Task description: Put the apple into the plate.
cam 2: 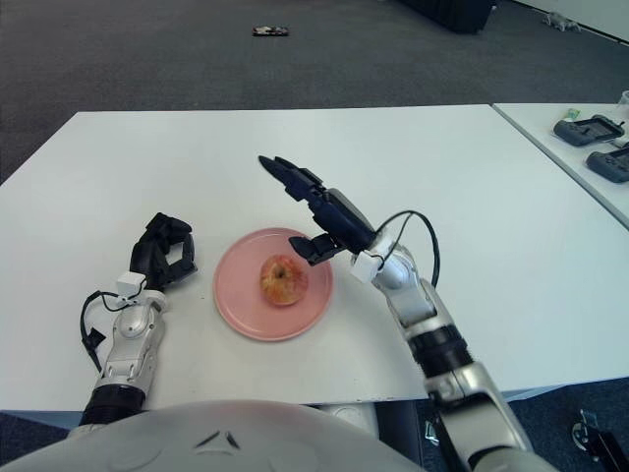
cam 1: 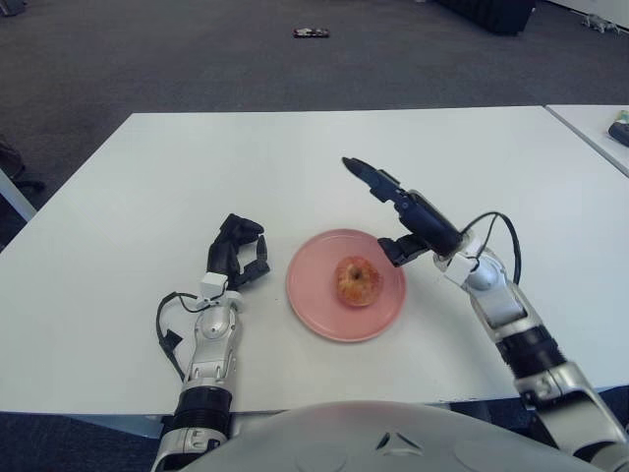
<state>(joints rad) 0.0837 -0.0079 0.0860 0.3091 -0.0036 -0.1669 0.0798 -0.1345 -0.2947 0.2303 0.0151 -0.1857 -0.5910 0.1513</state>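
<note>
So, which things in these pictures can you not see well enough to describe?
- Underside of the apple, both views: hidden where it sits on the plate.
- Right hand palm, both views: turned away from the camera.
- Left hand beside the plate: its curled fingers hide the palm.
- Small dark object on the floor: too small to identify.
- Devices on the neighbouring table: cut by the edge.
</note>
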